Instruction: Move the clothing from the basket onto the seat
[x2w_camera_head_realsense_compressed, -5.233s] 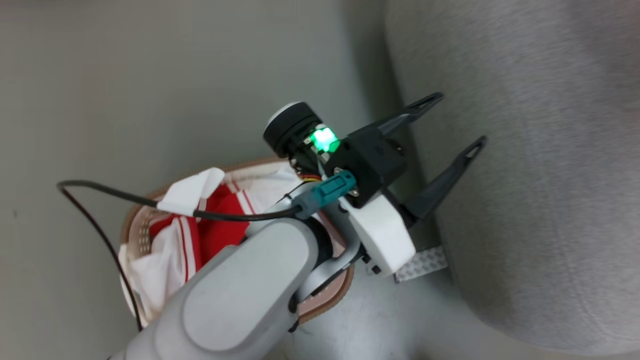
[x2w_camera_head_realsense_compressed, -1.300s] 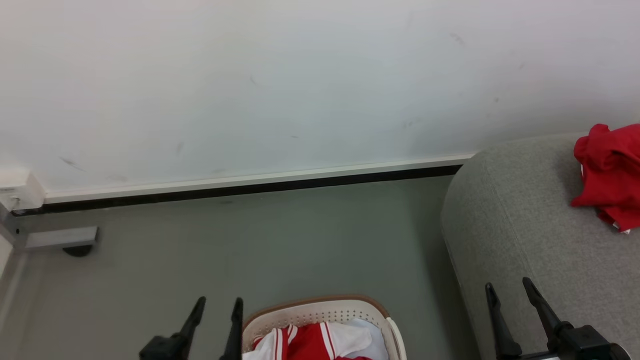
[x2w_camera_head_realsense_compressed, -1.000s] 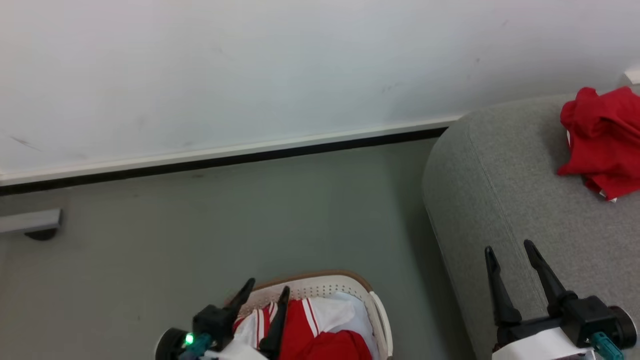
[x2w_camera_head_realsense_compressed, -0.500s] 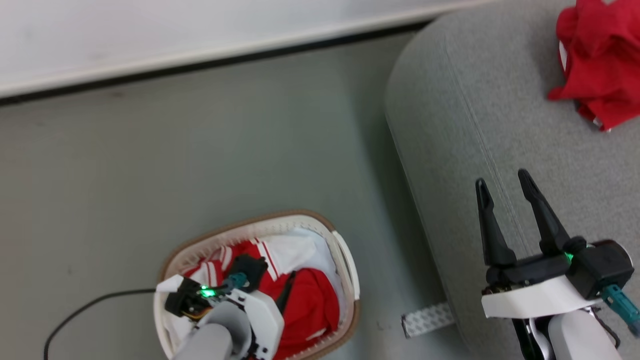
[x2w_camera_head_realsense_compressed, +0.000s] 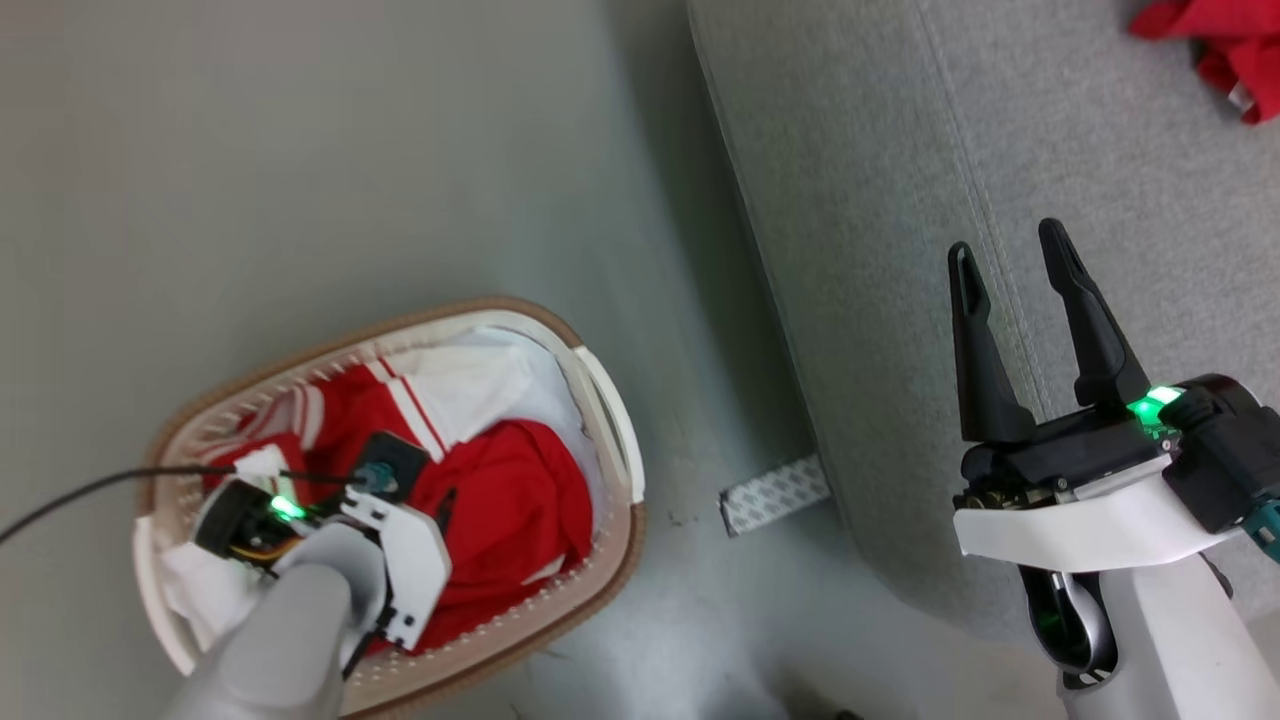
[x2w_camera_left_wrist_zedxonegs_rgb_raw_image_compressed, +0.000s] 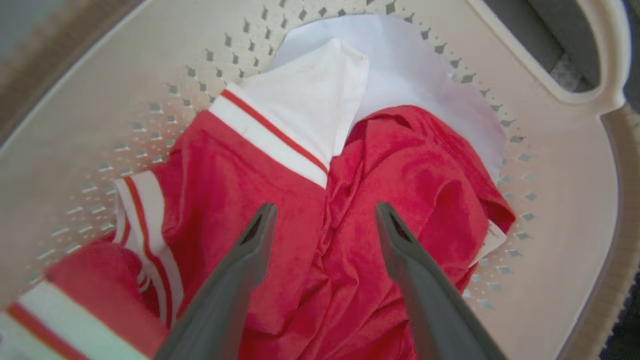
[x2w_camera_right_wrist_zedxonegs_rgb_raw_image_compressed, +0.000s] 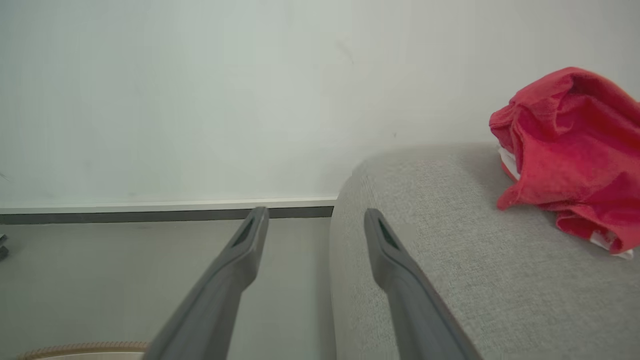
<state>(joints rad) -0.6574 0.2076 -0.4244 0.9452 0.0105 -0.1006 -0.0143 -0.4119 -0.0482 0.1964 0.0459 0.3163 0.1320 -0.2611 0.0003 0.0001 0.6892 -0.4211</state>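
Your left gripper (x2w_camera_left_wrist_zedxonegs_rgb_raw_image_compressed: 325, 210) is down inside the basket (x2w_camera_head_realsense_compressed: 612, 410), its fingers spread wide over the clothes (x2w_camera_left_wrist_zedxonegs_rgb_raw_image_compressed: 300, 165) with nothing pinched between them. You cannot tell whether the tips touch the fabric. Your right gripper (x2w_camera_head_realsense_compressed: 1005, 240) is spread too and holds nothing, hanging above the sofa (x2w_camera_head_realsense_compressed: 870, 200) near its stitched seam.

The basket stands on a plain grey-green floor (x2w_camera_head_realsense_compressed: 300, 150), just beside the sofa's rounded end. A short patterned strip (x2w_camera_head_realsense_compressed: 775, 493) lies on the floor between them, and a thin black cable (x2w_camera_head_realsense_compressed: 80, 490) runs from the left arm.

The right wrist view gives you the pale wall (x2w_camera_right_wrist_zedxonegs_rgb_raw_image_compressed: 200, 100) and its dark baseboard (x2w_camera_right_wrist_zedxonegs_rgb_raw_image_compressed: 150, 215), plus most of a red bundle (x2w_camera_right_wrist_zedxonegs_rgb_raw_image_compressed: 565, 150) lying on the sofa, which the head view cuts off at its top right corner. The left wrist view gives you the basket's small holes and the fabric folds.

You can count one basket, one sofa and two grippers. In the basket there is red clothing with white striped trim, and one red bundle is on the sofa.
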